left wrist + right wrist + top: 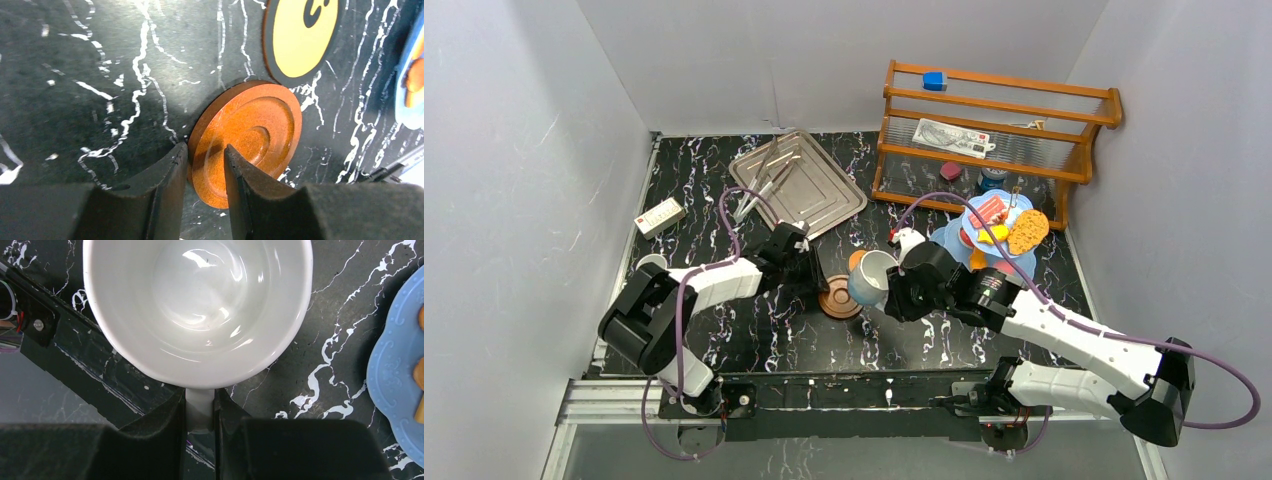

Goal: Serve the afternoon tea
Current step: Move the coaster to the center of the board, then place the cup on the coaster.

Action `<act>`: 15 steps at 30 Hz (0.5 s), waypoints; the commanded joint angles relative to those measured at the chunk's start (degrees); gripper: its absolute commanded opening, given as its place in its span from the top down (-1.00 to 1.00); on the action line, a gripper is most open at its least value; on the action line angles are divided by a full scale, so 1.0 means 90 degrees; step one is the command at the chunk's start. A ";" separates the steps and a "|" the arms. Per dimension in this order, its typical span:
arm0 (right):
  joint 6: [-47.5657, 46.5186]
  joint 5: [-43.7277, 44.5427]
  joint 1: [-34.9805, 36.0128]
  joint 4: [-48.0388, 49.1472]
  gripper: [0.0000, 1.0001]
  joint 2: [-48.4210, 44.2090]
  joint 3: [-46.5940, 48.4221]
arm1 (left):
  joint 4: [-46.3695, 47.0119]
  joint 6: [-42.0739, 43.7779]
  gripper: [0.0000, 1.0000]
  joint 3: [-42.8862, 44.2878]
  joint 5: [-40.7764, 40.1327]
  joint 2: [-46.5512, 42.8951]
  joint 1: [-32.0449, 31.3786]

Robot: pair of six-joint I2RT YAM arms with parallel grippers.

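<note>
Mug (pixel 200 305) hangs tilted just right of the saucer (pixel 250 135), handle pinched in the right gripper (pixel 200 402); the left gripper (pixel 205 155) pinches the saucer's left rim on the worktop (pixel 75 75), so the mug likely goes down, upright

We saw white links with black joints on the left arm (pixel 714 280) and right arm (pixel 1074 335), trailing purple cables (pixel 724 215) and matte black fingers (pixel 165 200).
</note>
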 commanded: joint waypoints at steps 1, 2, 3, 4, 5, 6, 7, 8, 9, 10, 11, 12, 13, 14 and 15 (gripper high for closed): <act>0.0057 0.0107 -0.0004 0.0674 1.00 -0.0261 0.0050 | 0.0468 -0.0230 0.37 0.0141 0.0734 0.0119 -0.0110; 0.0062 0.0124 -0.0004 0.0637 1.00 -0.0258 0.0027 | 0.0570 -0.0334 0.37 0.0143 0.0820 0.0146 -0.0206; 0.0074 0.0144 -0.0010 0.0592 1.00 -0.0264 0.0013 | 0.0676 -0.0460 0.37 0.0152 0.0904 0.0175 -0.0292; 0.0085 0.0169 -0.0006 0.0549 1.00 -0.0262 -0.0007 | 0.0808 -0.0568 0.36 0.0159 0.0989 0.0231 -0.0393; 0.0109 0.0179 -0.0004 0.0497 1.00 -0.0273 -0.0034 | 0.0936 -0.0669 0.35 0.0169 0.1074 0.0301 -0.0485; 0.0131 0.0202 -0.0004 0.0444 1.00 -0.0278 -0.0058 | 0.1064 -0.0793 0.34 0.0181 0.1166 0.0410 -0.0581; 0.0155 0.0215 -0.0009 0.0396 1.00 -0.0296 -0.0092 | 0.1217 -0.0908 0.34 0.0184 0.1275 0.0515 -0.0644; 0.0184 0.0231 -0.0004 0.0345 1.00 -0.0312 -0.0126 | 0.1393 -0.1025 0.34 0.0177 0.1371 0.0617 -0.0723; 0.0223 0.0238 -0.0001 0.0294 1.00 -0.0345 -0.0178 | 0.1648 -0.1167 0.34 0.0145 0.1472 0.0711 -0.0811; 0.0257 0.0238 -0.0008 0.0264 1.00 -0.0379 -0.0222 | 0.1928 -0.1309 0.33 0.0111 0.1607 0.0815 -0.0876; 0.0284 0.0238 -0.0004 0.0231 1.00 -0.0409 -0.0268 | 0.2215 -0.1477 0.33 0.0090 0.1760 0.0907 -0.0929; 0.0311 0.0243 -0.0004 0.0183 1.00 -0.0434 -0.0303 | 0.2473 -0.1624 0.32 0.0080 0.1937 0.1004 -0.0955; 0.0340 0.0261 -0.0004 0.0129 1.00 -0.0455 -0.0321 | 0.2655 -0.1746 0.31 0.0077 0.2065 0.1038 -0.0955; 0.0374 0.0286 -0.0004 0.0068 1.00 -0.0469 -0.0336 | 0.2740 -0.1791 0.31 0.0077 0.2086 0.1013 -0.0953; 0.0406 0.0308 -0.0006 0.0006 1.00 -0.0466 -0.0342 | 0.2673 -0.1769 0.30 0.0101 0.2023 0.0927 -0.0952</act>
